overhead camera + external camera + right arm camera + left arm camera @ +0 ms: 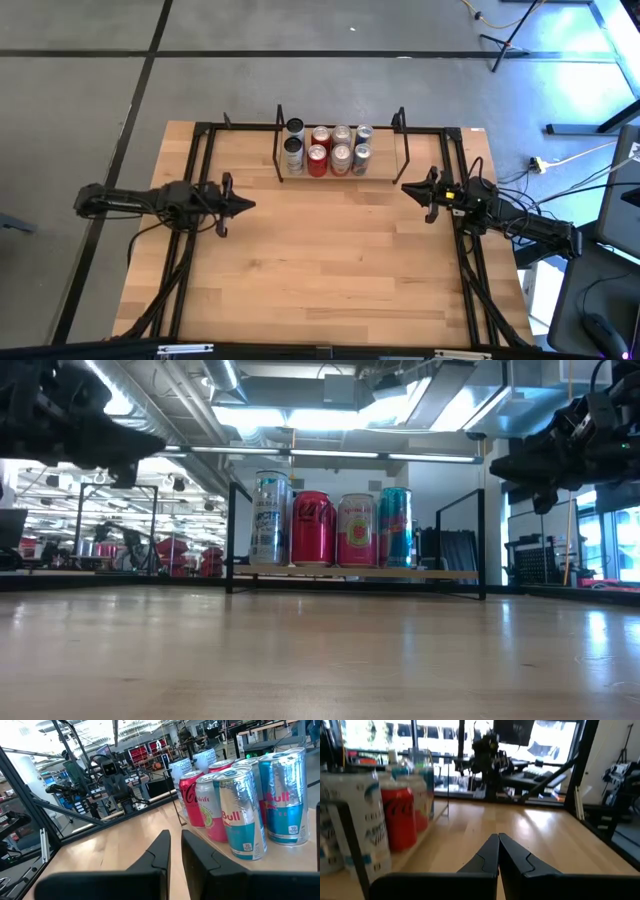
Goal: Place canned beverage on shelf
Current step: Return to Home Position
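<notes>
The shelf [340,176] stands at the table's far middle, a light wood board [350,572] between thin black uprights. Several cans [330,148] stand upright on it in two rows: white, red, pink and blue-silver ones show in the low view [312,528] and the right wrist view [240,810]. My left gripper [250,205] hovers left of the shelf, shut and empty [498,837]. My right gripper [405,186] hovers just right of the shelf, empty, with a narrow gap between its fingers [175,834]. Both point toward the table's middle.
Long black rails run along the table's left side [195,200] and right side [465,240], under the arms. Bare wood [330,260] lies between the grippers and toward the near edge. The shelf's right upright [402,135] stands close to my right gripper.
</notes>
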Robot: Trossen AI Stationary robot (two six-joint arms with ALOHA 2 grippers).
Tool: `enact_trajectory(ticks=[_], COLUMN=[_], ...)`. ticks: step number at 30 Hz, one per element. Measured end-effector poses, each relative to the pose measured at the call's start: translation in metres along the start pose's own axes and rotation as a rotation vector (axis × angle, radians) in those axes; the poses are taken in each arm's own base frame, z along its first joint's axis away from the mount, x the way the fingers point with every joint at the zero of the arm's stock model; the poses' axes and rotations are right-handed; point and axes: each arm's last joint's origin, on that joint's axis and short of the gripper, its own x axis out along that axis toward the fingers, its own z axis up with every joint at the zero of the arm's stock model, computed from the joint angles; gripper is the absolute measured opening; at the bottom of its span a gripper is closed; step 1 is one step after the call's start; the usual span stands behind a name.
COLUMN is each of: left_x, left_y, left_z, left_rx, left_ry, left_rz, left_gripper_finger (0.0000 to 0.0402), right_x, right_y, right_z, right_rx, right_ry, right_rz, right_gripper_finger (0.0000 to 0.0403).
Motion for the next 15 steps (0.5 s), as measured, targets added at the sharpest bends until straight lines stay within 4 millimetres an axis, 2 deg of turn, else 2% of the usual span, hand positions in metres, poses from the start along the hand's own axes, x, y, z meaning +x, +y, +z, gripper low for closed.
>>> enact_trajectory(ticks=[4, 15], left_x=[-0.0014, -0.0011], left_y=[0.0008, 0.0007], left_z=[-0.0052, -0.0054], left_rx=[-0.030, -0.029], left_ry=[0.051, 0.053], left_rz=[0.011, 0.012], left_gripper_finger=[0.0000, 0.0000], right_x=[0.0000, 0.0000], right_y=[0.0000, -0.0001], right_z=[0.0000, -0.0002], right_rx=[0.000, 0.000], right_ry=[0.000, 0.001], right_rz=[0.000, -0.001], right_gripper_finger=[0.0033, 0.0033])
